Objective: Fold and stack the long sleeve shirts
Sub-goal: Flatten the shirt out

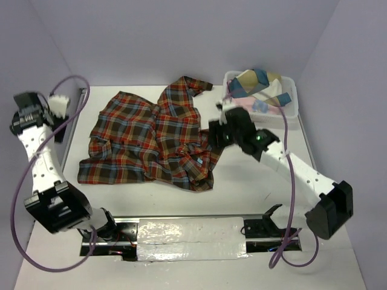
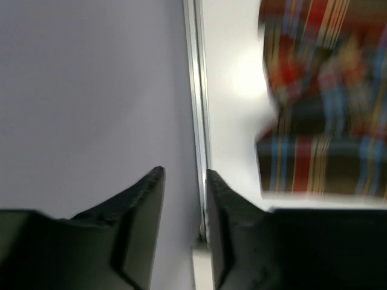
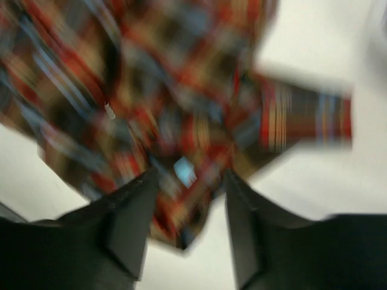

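Observation:
One long sleeve shirt, in red, brown and blue plaid, lies crumpled and spread on the white table, collar toward the front right. My right gripper hovers at the shirt's right edge. In the right wrist view it is open, with blurred plaid cloth and a small blue label below the gap, and nothing held. My left gripper is raised at the far left, apart from the shirt. In the left wrist view it is open and empty, with the shirt's edge at the right.
A white lattice basket with folded blue, tan and pink cloths stands at the back right. A metal rail runs along the table's left edge, beside the lilac wall. A white plate lies between the arm bases.

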Tool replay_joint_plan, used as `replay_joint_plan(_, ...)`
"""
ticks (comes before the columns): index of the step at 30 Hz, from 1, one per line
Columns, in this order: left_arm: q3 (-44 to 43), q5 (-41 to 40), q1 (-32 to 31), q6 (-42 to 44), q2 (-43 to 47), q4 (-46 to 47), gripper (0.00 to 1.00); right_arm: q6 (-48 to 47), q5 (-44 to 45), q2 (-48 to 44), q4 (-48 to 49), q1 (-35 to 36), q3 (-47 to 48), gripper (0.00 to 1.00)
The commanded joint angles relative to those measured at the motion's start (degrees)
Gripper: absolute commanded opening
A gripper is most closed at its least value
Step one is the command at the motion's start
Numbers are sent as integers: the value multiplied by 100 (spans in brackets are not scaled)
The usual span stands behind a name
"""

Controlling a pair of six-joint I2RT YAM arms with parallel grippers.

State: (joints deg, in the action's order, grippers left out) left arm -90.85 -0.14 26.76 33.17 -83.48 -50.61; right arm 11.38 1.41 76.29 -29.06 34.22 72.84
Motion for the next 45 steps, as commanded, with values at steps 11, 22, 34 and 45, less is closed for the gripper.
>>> replay_joint_plan(11, 3635, 233, 1059, 366, 201, 1105, 99, 1358, 203, -837, 900, 1420, -3416, 77)
replay_joint_plan(22, 4444, 681, 945, 208, -344, 2090, 81, 1086, -114, 1264, 1975, 1772, -2873, 62)
replay_joint_plan(34, 3743, 1657, 953, 84, 112, 993, 0, 331, -649, -1088, 351, 2343, -1828, 0)
replay_joint_plan(45, 402, 2993, 884, -3, 43, -687, 0, 452, -1115, -891, -1048, 1375, 1680, 0)
